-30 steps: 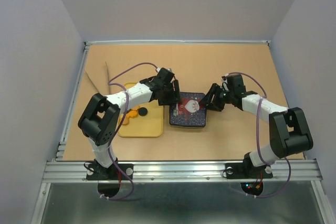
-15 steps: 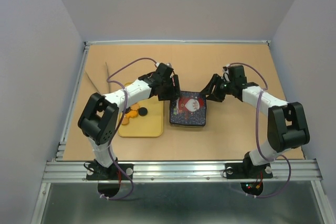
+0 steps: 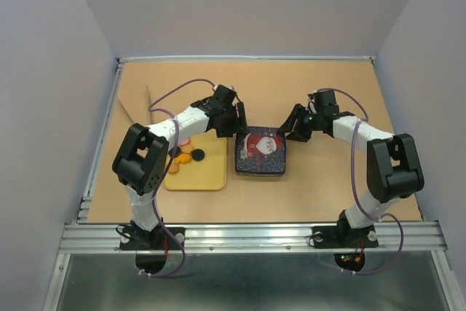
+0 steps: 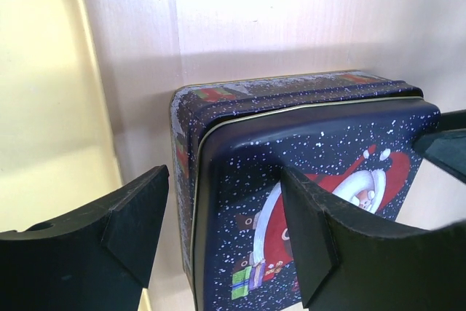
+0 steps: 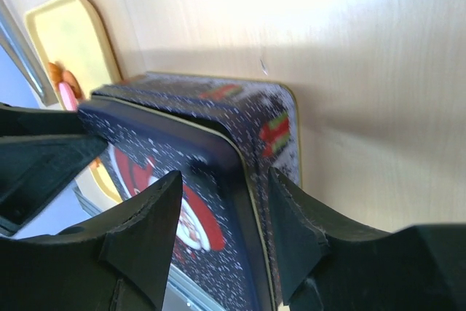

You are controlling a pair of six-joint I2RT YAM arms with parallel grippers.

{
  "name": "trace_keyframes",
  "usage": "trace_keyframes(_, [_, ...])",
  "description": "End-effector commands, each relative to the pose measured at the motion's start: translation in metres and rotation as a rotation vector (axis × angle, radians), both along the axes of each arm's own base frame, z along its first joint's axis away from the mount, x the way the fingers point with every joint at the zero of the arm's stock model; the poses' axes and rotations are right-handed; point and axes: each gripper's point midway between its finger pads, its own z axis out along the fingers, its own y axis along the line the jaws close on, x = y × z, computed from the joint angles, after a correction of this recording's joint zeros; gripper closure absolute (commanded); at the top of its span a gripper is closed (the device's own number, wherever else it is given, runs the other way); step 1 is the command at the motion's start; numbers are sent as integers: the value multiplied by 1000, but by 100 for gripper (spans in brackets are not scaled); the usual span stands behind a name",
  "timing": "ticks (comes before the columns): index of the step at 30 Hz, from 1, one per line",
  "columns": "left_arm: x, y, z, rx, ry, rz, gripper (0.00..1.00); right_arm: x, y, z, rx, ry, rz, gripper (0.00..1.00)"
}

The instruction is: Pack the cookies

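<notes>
A dark blue tin (image 3: 260, 154) with a Santa lid stands closed in the middle of the table. A few cookies, orange (image 3: 185, 157), black (image 3: 197, 154) and pink, lie on the yellow tray (image 3: 198, 178) to its left. My left gripper (image 3: 237, 126) is open and empty just behind the tin's far left corner. In the left wrist view its open jaws (image 4: 224, 242) straddle the lid's left edge (image 4: 200, 202). My right gripper (image 3: 293, 130) is open and empty at the tin's far right corner. In the right wrist view its jaws (image 5: 224, 234) straddle the right edge (image 5: 244, 172).
The tray shows beside the tin in the left wrist view (image 4: 44, 107) and beyond it in the right wrist view (image 5: 73, 41), with orange and pink cookies (image 5: 62, 85) at its edge. A cardboard flap (image 3: 138, 111) stands at the far left. Grey walls enclose the table.
Both grippers have drawn back from over the Santa lid toward the tin's far corners. The lid stays on the tin, which has not moved.
</notes>
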Motion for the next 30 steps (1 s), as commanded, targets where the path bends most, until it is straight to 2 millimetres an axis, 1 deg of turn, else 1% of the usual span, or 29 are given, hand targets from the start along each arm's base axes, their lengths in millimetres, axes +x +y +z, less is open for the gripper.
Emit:
trace_keyframes(1, [16,0,7,-1,-40,-17,27,32,-1,24,-6,-89,-17,44])
trace_keyframes(4, [22,3,7,-2,-43,-23,27,37,0,19,-5,-76,-18,45])
trace_keyframes(5, [24,2,8,-2,-43,-27,27,39,1,20,-3,-79,-20,45])
trace_keyframes(6, [27,6,7,0,-42,-20,27,40,1,19,-4,-76,-20,45])
trace_keyframes(12, [40,14,2,5,-35,-26,27,46,1,7,-15,-50,-24,46])
trace_keyframes(13, [41,15,-1,9,-29,-32,27,46,1,2,-16,-37,-25,46])
trace_keyframes(17, [44,16,-6,15,-17,-44,27,49,2,-4,-20,-25,-24,47])
trace_keyframes(20, [46,17,-11,21,-8,-48,27,49,1,-12,-29,-8,-30,48])
trace_keyframes(22, [47,18,-13,26,-6,-53,27,48,-1,-19,-37,11,-38,50])
trace_keyframes(23, [46,18,-15,27,0,-56,27,47,-1,-22,-39,15,-39,52])
trace_keyframes(24, [47,18,-15,28,-2,-64,27,46,-2,-26,-47,24,-41,59])
trace_keyframes(27, [48,18,-18,35,5,-70,27,44,-4,-33,-57,38,-44,74])
trace_keyframes(28, [49,18,-19,38,9,-70,27,44,-5,-36,-62,43,-46,84])
trace_keyframes(30, [50,17,-20,40,12,-77,27,42,-5,-43,-67,58,-49,93])
